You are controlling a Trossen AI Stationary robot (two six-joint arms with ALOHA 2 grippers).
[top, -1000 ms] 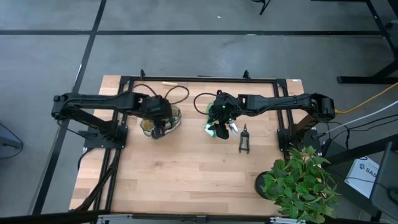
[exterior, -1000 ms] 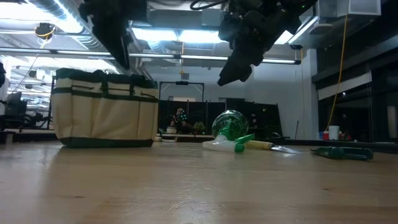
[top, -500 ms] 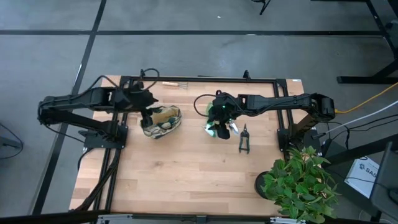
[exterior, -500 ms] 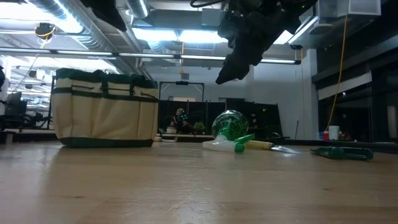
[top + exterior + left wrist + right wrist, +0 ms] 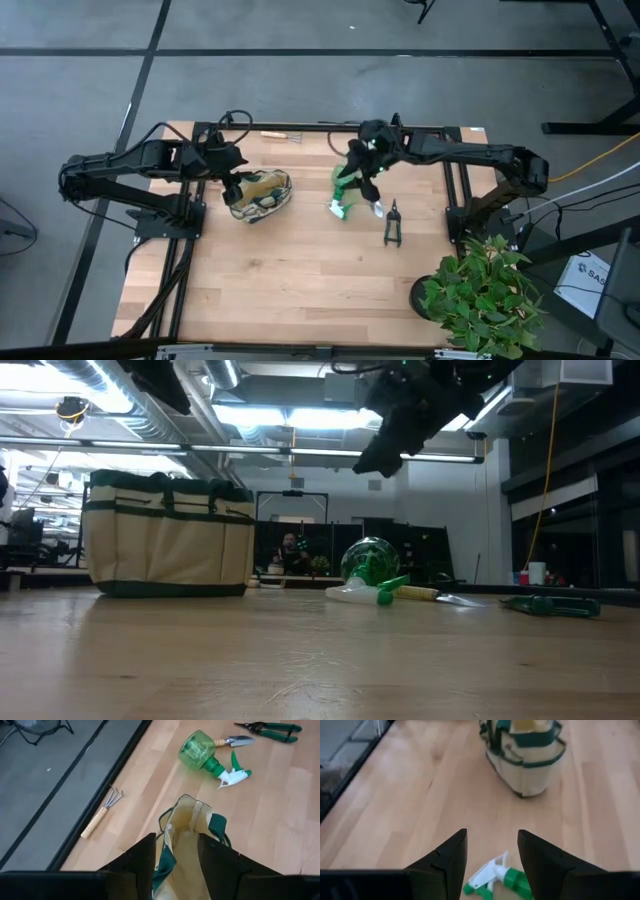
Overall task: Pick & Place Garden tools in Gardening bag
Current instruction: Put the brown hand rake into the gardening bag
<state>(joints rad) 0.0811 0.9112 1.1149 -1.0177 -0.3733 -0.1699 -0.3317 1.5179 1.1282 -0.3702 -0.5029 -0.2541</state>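
Note:
The cream gardening bag (image 5: 262,193) with green trim stands open on the table's left half. My left gripper (image 5: 175,842) is open and empty, high above the bag's far-left end (image 5: 236,180). The green spray bottle (image 5: 342,195) lies on its side at mid-table, with the trowel (image 5: 235,741) beside it. The green-handled pruning shears (image 5: 392,224) lie to their right. The thin rake (image 5: 280,135) lies at the far edge. My right gripper (image 5: 492,837) is open and empty, above the spray bottle's far side (image 5: 358,165).
A leafy potted plant (image 5: 480,292) stands at the table's near right corner. The black frame rails (image 5: 320,126) run along the far edge and both sides. Bare wood lies across the near half of the table (image 5: 300,280).
My left gripper has risen from just over the bag's opening and gone toward the table's far left, then kept still. My right gripper has risen a little and gone toward the far edge, away from the spray bottle. The bag and tools have stayed where they were.

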